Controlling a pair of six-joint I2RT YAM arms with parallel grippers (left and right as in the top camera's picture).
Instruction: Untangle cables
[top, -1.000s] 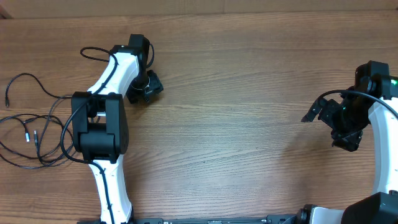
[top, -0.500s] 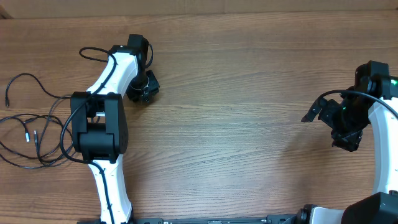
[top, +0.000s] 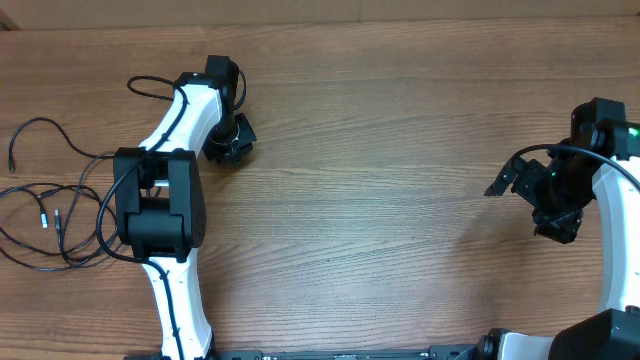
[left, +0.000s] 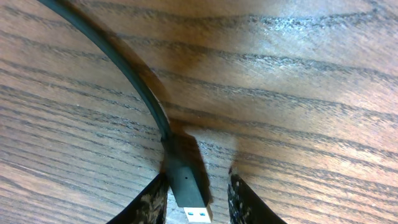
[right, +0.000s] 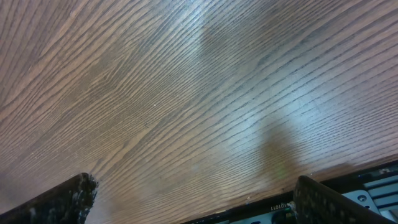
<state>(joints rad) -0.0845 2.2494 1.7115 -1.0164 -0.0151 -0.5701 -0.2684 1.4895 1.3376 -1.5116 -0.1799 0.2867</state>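
Several thin black cables (top: 60, 215) lie in loose overlapping loops at the table's left edge, with small plug ends. In the left wrist view a dark cable (left: 134, 74) runs down to a black USB plug (left: 186, 180) lying between my left gripper's fingers (left: 196, 199). The left finger is against the plug and a gap shows on the right side. Overhead, the left gripper (top: 232, 143) is at the back left, right of the pile. My right gripper (top: 555, 222) is open and empty over bare wood at the far right; its fingers (right: 193, 199) are spread wide.
The left arm's black base (top: 158, 205) stands beside the cable pile and covers part of it. A thicker black arm wire (top: 150, 85) loops at the back left. The table's front edge with a black rail (right: 348, 186) shows in the right wrist view.
My left gripper has closed further. The right arm and the cable pile have not moved.
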